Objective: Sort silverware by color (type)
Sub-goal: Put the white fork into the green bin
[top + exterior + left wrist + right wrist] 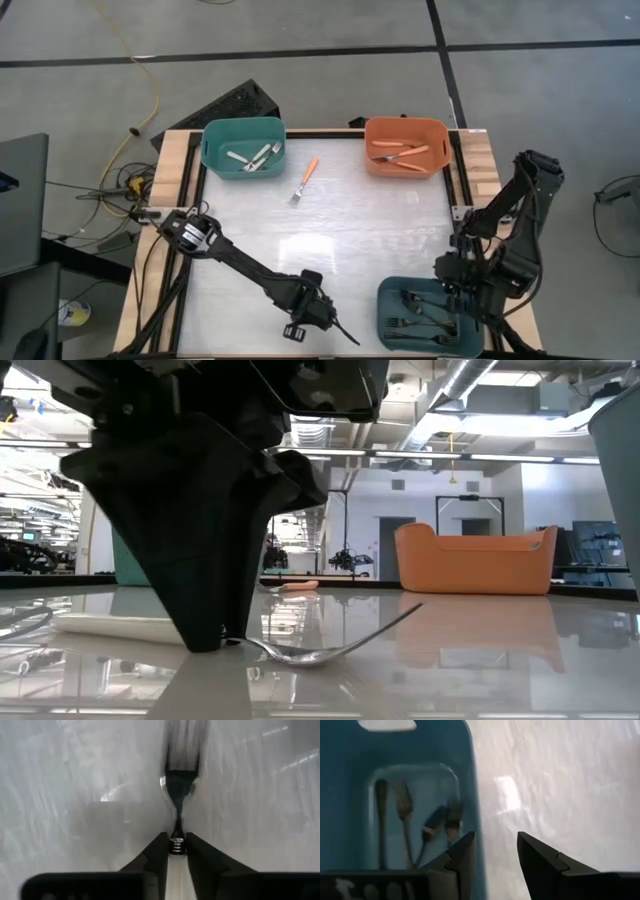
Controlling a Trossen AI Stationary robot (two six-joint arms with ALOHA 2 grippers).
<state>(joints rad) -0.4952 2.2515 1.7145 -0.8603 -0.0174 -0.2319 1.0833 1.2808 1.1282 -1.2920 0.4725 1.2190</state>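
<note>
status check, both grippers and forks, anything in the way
Left gripper closing on white-handled fork at table front. Right gripper open over dark teal bin. Orange fork loose, path unobstructed.

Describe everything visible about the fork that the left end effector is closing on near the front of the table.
The white-handled fork lies at the table's near edge, left of the dark teal bin. It looks silver and glossy, with a white handle and a thin curved neck widening toward the head. The left end effector is closing on it where the neck meets the handle, fingers on both sides. In the low view its bowed middle rests on the shiny white tabletop while the free end rises off it. Nothing else touches it.
</note>
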